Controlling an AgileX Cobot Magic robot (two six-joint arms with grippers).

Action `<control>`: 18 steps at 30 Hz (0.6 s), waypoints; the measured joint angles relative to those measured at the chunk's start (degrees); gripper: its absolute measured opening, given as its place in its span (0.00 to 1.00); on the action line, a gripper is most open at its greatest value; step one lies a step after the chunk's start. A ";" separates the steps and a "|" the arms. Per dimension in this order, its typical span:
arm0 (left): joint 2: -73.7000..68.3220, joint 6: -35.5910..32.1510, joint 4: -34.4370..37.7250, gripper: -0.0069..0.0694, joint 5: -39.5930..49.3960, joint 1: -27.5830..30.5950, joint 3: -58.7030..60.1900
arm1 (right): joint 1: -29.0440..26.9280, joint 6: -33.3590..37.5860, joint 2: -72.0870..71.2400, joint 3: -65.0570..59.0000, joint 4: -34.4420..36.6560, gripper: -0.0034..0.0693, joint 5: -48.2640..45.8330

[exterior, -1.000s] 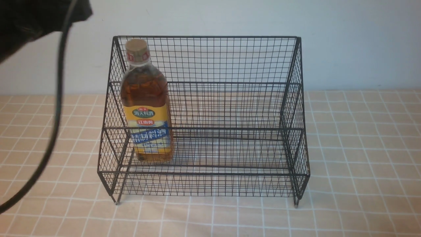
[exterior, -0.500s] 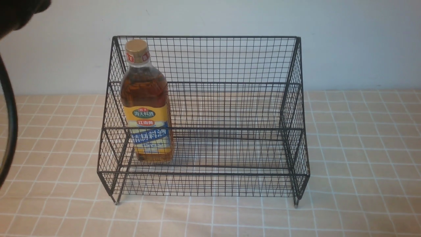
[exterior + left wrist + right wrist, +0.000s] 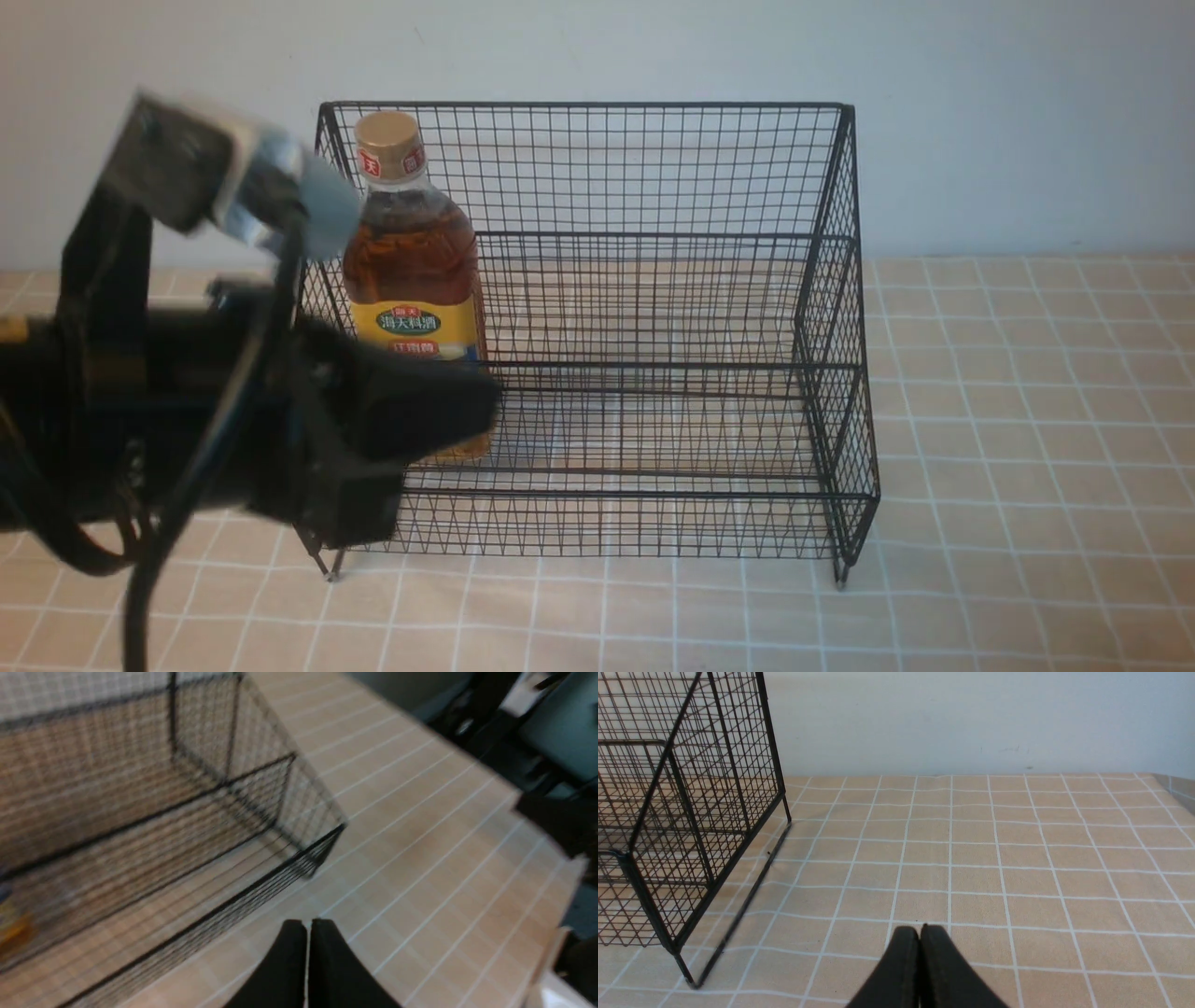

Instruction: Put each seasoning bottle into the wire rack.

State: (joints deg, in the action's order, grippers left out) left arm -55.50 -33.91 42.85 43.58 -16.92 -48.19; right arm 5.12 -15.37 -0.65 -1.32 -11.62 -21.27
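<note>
Seasoning bottle (image 3: 411, 252) is seen upright inside the wire rack (image 3: 653, 168), at its left end, cap near the top rail; its lower label is hidden by the left arm. The rack is set on the checked worktop (image 3: 1027, 420). Left pincer (image 3: 308, 927) is blurred in the front view, in front of the rack's left front corner; its fingers are pressed together, nothing held. Right pincer (image 3: 920, 933) is likewise closed on nothing, above bare worktop beside the rack's right end.
</note>
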 joint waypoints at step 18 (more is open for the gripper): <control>32.85 14.30 -19.21 0.08 1.91 10.64 0.07 | 0.00 0.00 0.00 0.00 0.00 0.03 0.00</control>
State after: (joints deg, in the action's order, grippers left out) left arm -22.65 -19.61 23.63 45.49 -6.28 -48.12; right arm 5.12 -15.37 -0.65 -1.32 -11.62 -21.27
